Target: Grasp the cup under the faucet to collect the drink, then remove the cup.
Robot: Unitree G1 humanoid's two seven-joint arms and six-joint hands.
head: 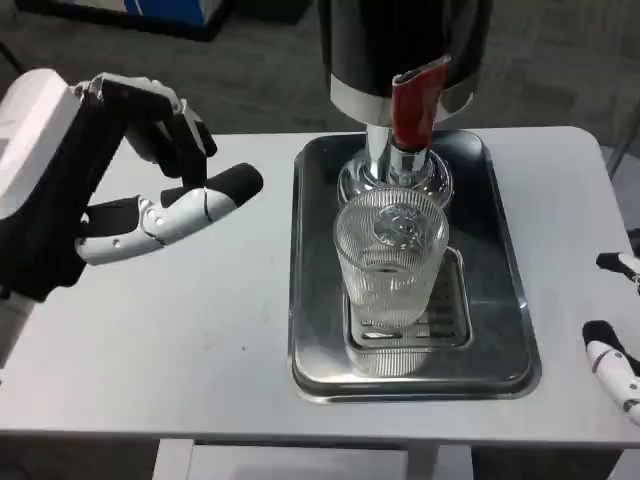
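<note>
Head view — cup (390,262) upright on the tray (505,300) grate under the faucet (415,105), off to the right of the empty, mostly closed left robot hand (150,190), which looks nearer — right robot hand (615,350) at worktop (180,330) edge, state unclear.

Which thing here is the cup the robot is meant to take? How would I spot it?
Find the metal tray in the middle of the white table. On its drip grate, below the dispenser's red tap handle, stands the cup: the only clear, ribbed glass thing there.

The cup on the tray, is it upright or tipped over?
Upright: the cup stands on the tray's grate, rim up, below the red faucet.
</note>
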